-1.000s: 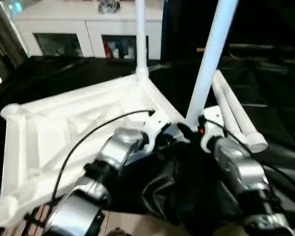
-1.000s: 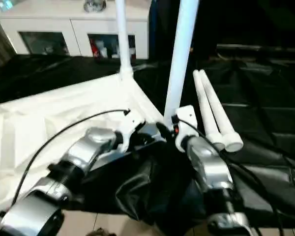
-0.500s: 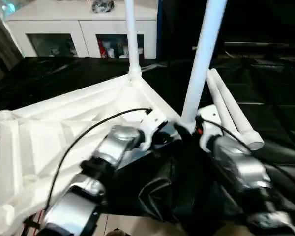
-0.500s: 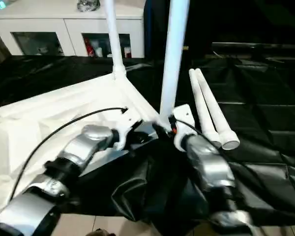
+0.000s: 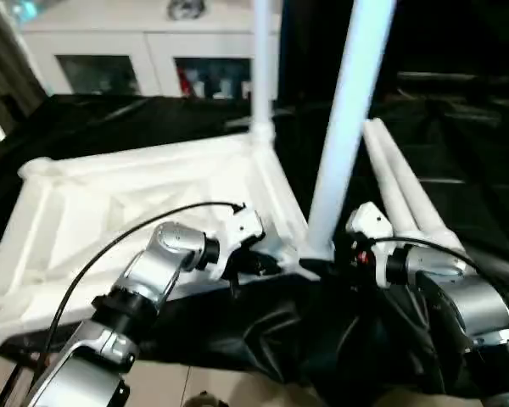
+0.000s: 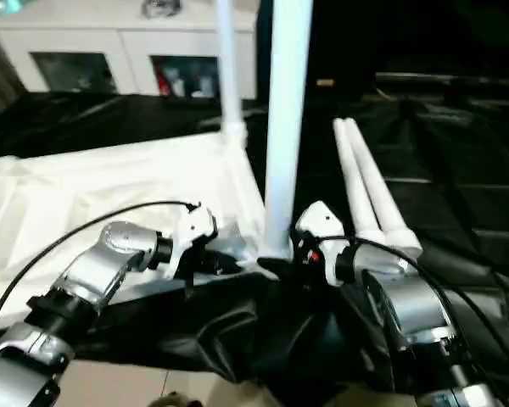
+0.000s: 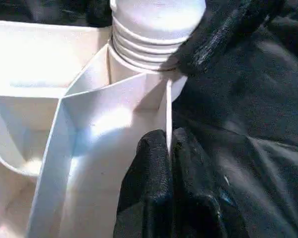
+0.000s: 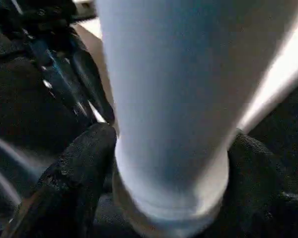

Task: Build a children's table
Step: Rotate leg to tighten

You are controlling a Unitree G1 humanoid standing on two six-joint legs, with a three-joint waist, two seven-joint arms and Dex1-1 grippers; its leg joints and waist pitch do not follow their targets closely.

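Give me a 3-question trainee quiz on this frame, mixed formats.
1. True or false: the right gripper has its fingers on either side of an upright leg.
2. How many spare legs lie on the black cloth?
A) one B) two C) four
3. What is the left gripper pinching?

Key:
1. True.
2. B. Two lie side by side, to the right of the tabletop.
3. A thin rib at the tabletop's edge, just beside the corner socket where the threaded leg end sits.

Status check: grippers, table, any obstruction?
Left gripper pinching tabletop edge rib. Right gripper clamped on upright leg at near corner socket. Two spare legs lie alongside, apart.
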